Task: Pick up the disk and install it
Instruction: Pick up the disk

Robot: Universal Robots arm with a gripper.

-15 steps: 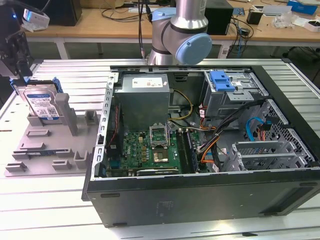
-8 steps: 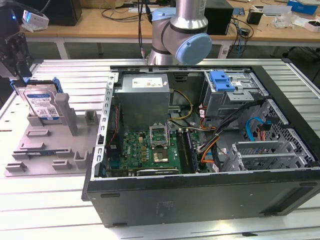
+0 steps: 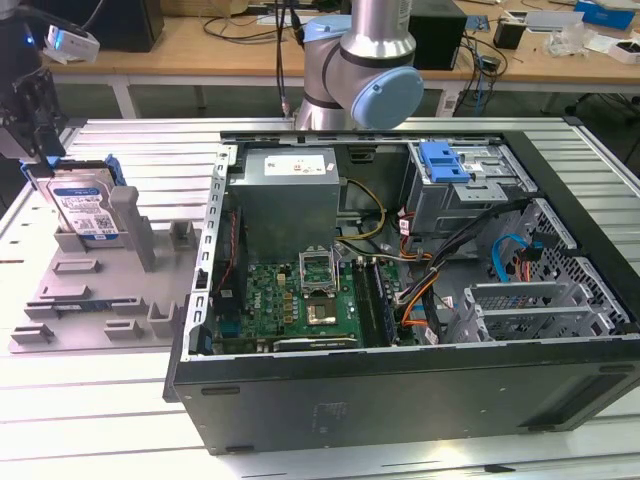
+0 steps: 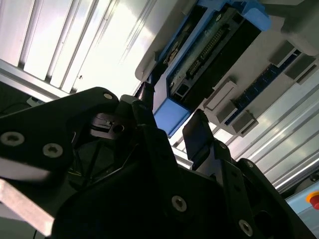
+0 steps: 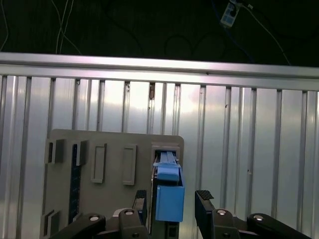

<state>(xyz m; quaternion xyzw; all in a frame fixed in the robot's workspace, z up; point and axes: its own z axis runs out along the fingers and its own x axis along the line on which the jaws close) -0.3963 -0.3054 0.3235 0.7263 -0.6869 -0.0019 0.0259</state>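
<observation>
Hanging at exterior view's far left, hand (image 3: 40, 160) is part open, fingers (image 5: 203, 199) either side of disk (image 3: 85, 205) w/ small gaps in first wrist view, not gripping. Disk stands upright in grey holder (image 3: 100, 285) on ribbed bench (image 3: 100, 400). To the right: open PC case (image 3: 400, 390); inside, further right, drive cage (image 3: 470, 195) w/ blue latch.

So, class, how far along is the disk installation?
Nothing done yet: the silver hard drive with blue carrier frame stands in the grey plastic holder. In hand: the black gripper straddles its blue edge, jaws open. Left: gripping, lifting, fitting it into the open black computer case.
</observation>
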